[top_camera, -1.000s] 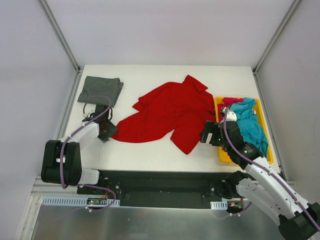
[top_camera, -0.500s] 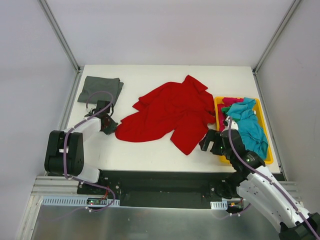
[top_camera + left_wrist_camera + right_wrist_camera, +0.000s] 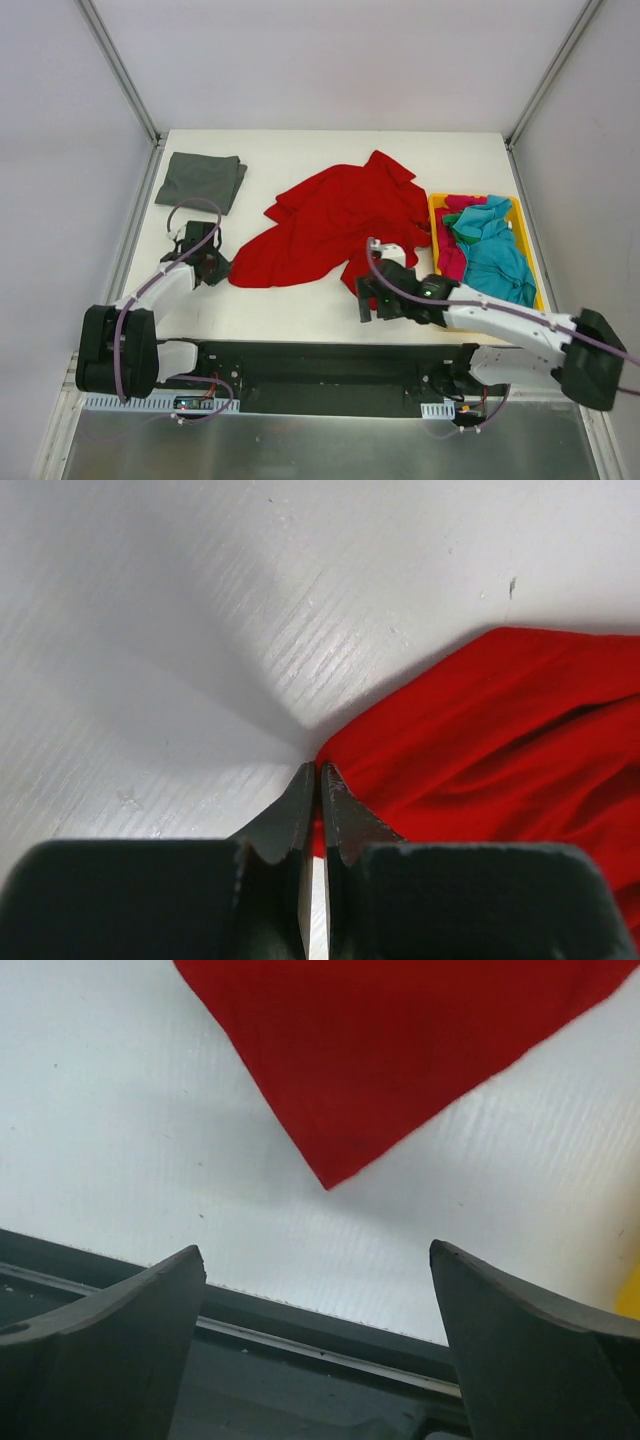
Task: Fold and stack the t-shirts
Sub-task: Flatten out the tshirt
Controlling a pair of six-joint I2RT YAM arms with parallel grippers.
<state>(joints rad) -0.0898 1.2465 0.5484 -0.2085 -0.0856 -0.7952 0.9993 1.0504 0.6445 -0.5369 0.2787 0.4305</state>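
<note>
A bright red t-shirt (image 3: 340,225) lies crumpled and spread out at the middle of the table. My left gripper (image 3: 213,268) is shut on its left corner; the left wrist view shows red cloth (image 3: 500,740) pinched between the closed fingers of that gripper (image 3: 318,780). My right gripper (image 3: 368,300) is open and empty, just in front of the shirt's near corner (image 3: 380,1050), over the table top, and its fingers (image 3: 150,1310) stand wide apart. A dark grey t-shirt (image 3: 202,180) lies folded at the back left.
A yellow tray (image 3: 433,212) at the right holds a turquoise t-shirt (image 3: 495,262), a pinkish-red one (image 3: 450,255) and a bit of green cloth (image 3: 452,218). The dark front rail (image 3: 300,1340) runs just in front of the right gripper. Walls enclose the table.
My right arm has swung left from beside the tray to the red shirt's near corner. My left gripper has barely moved, still at the shirt's left corner.
</note>
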